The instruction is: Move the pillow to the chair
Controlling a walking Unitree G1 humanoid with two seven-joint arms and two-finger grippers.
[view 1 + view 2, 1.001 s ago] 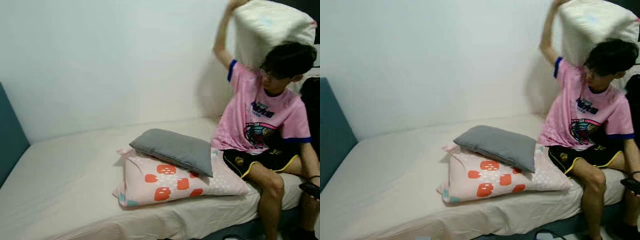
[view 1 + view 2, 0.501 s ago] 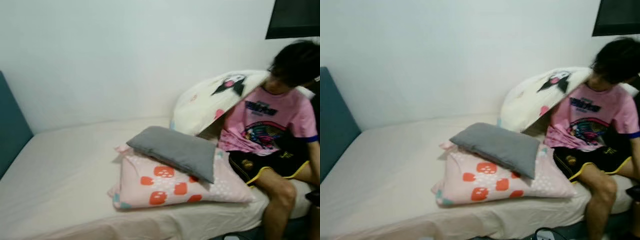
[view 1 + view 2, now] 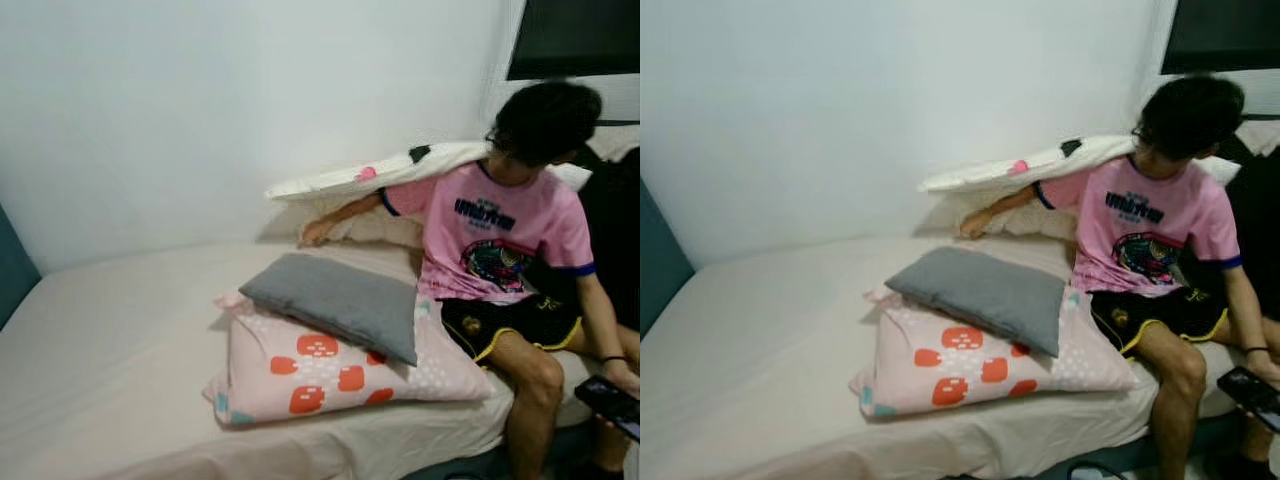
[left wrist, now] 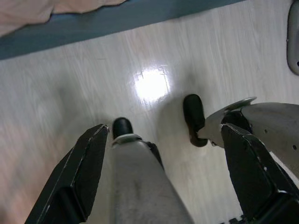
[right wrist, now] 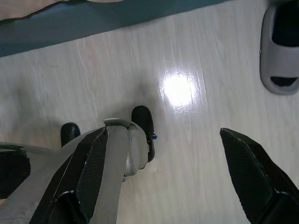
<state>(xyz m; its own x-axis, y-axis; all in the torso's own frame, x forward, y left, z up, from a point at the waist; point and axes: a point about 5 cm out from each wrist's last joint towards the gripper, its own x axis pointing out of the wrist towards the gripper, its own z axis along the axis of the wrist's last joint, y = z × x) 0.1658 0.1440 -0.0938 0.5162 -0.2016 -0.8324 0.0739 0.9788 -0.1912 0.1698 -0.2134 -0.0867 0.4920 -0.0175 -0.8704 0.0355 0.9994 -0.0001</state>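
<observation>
Both my arms hang idle: the left gripper [image 4: 163, 172] and right gripper [image 5: 159, 172] have their black fingers spread wide, pointing down at glossy pale wood-grain floor [image 5: 196, 60], well away from any pillow. I count two pillows on the beige-sheeted bed [image 3: 110, 340]. A small grey pillow [image 3: 335, 302] lies on a plump pink pillow [image 3: 330, 370] with orange patches. At far right a person [image 3: 505, 240] in a pink shirt has a white printed blanket draped over the shoulder and arm.
</observation>
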